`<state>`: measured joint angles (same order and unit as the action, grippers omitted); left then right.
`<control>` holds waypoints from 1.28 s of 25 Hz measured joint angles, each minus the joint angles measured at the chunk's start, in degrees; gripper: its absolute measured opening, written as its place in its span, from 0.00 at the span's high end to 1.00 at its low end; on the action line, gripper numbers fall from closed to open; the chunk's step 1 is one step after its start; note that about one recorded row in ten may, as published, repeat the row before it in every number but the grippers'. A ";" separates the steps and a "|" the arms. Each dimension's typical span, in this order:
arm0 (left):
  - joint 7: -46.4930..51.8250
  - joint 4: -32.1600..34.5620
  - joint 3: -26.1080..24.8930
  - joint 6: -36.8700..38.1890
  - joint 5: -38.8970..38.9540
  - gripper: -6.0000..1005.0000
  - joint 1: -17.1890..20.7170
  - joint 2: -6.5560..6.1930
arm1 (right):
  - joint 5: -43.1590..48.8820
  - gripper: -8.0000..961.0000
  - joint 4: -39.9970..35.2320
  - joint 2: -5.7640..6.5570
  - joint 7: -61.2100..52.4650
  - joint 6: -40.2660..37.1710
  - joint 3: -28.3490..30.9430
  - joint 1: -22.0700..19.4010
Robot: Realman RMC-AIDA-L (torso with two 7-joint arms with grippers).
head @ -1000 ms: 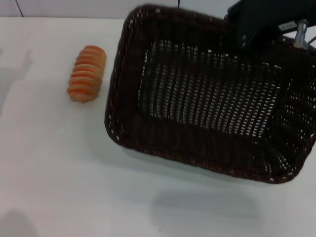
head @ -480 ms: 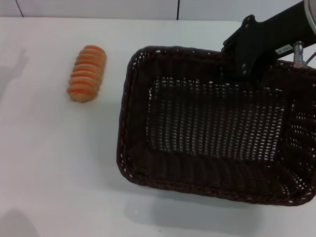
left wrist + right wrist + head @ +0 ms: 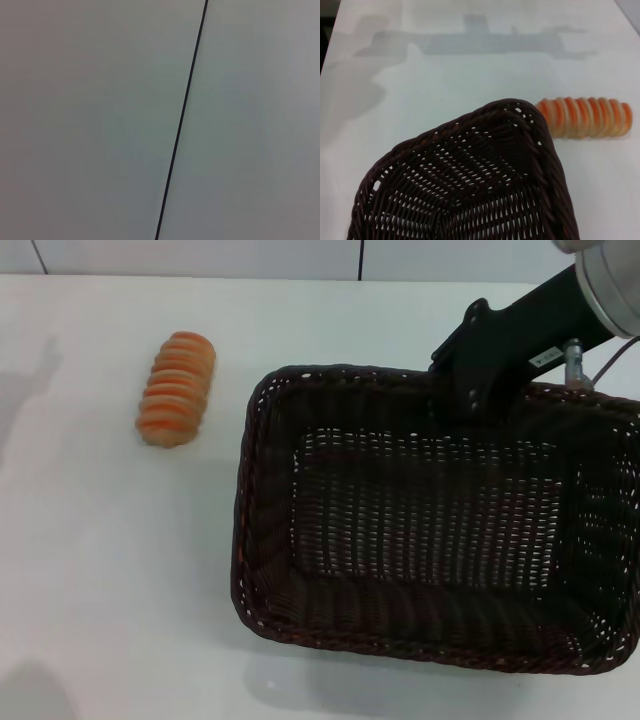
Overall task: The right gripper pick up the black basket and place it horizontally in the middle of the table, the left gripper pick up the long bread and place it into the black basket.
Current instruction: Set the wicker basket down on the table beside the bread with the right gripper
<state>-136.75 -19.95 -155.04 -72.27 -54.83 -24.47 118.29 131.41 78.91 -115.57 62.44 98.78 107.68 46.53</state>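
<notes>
The black basket (image 3: 268, 570) is held lengthwise just above the right half of the white table (image 3: 110, 580), open side up and about level. My right gripper (image 3: 478, 390) reaches in from the far right and is shut on the basket's far rim. The long bread (image 3: 177, 388) lies on the table to the left of the basket, apart from it. The right wrist view shows a basket corner (image 3: 470, 190) with the bread (image 3: 585, 117) just beyond it on the table (image 3: 420, 95). My left gripper is out of view.
A faint shadow lies under the basket's near edge (image 3: 300, 675). The left wrist view shows only a pale surface with a thin dark seam (image 3: 182, 120). The table's far edge meets a white wall (image 3: 200, 255).
The basket has come down from a tilted, raised pose, turned level and square to the table, and shifted toward the near side with my right gripper. The bread has not moved.
</notes>
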 joint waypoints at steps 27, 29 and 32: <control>-0.01 0.10 0.00 -2.38 0.55 0.27 0.46 0.10 | 7.60 0.69 -8.22 -0.47 -3.46 -3.14 -4.20 6.29; -0.01 0.19 0.00 -2.49 0.59 0.27 0.50 0.10 | 8.36 0.66 -7.54 -0.47 -3.73 -3.42 -4.20 6.32; 0.05 0.22 0.00 -2.77 0.62 0.27 0.54 0.10 | 10.10 0.65 -5.77 -0.54 -4.25 -3.97 -4.19 6.44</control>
<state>-136.70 -19.73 -155.04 -75.04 -54.21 -23.93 118.39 141.51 73.14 -116.10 58.20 94.81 103.49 52.97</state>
